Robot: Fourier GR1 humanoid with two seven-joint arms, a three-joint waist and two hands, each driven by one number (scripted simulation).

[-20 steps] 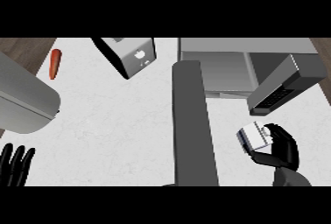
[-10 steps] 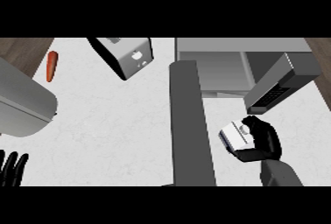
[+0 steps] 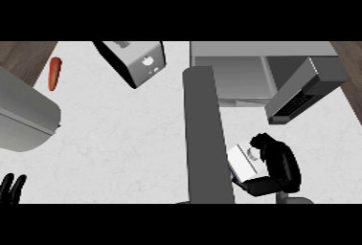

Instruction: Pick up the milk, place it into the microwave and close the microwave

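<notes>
A: Kitchen counter, seen from above. Milk is shown gripped in the right hand, fingers and thumb curled round it, near the view's lower right. The carton is tilted and partly hidden by the hand.

B: Where is it placed rel. to the microwave?

A: It is held short of the oven, below the opening, just right of the door. The door is seen swung wide, edge-on, as a long grey slab running down the middle of the view. The milk is not yet inside; whether it touches the door can't be told.

B: And the control panel?

A: A panel w/ buttons is seen at an angle on the microwave's right, above the hand.

B: Left hand?

A: Only fingertips are shown at the lower-left edge, pointing up, straight, nothing held. Drifting down and left, out of view.

B: Other items?

A: A toaster is seen at top centre, left of the microwave. A carrot is laid at top left, well apart from the milk. A large grey rounded object is cut off by the left edge; what it is can't be told.
</notes>
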